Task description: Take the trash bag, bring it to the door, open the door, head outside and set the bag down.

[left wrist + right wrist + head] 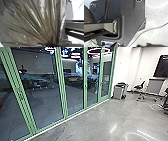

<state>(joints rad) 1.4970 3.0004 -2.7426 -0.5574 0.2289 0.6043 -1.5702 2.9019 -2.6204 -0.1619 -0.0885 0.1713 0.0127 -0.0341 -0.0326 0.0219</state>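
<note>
Right up against the left wrist camera: a shiny, dark trash bag [32, 18], crinkled into long pleats. Pinched at the gathered neck by the left gripper [53, 45], going by folds all running into one tight bunch. Makes sense tbh, good for keeping the mouth closed and for not ripping thin plastic halfway down. Right gripper [149, 45]: can't tell, spread or pressed together. Maybe free for the door [85, 86], just a guess.

For places, going by the green-framed glass wall [61, 84]: bag on the room side of it, glossy floor [100, 122] along its foot. Grey bin [119, 92] just beside its far end, office chair [139, 87] and grey cabinet [154, 87] farther off from it, past the bin, likely parked there to keep the way to the glass free.

Bag vs end effector: touching, neck in the left gripper's pinch, body fanning out from there. Looks like the carrying part, with opening up, going outside and setting down left to do. Worth watching for plastic snagging on the wall's frame.
</note>
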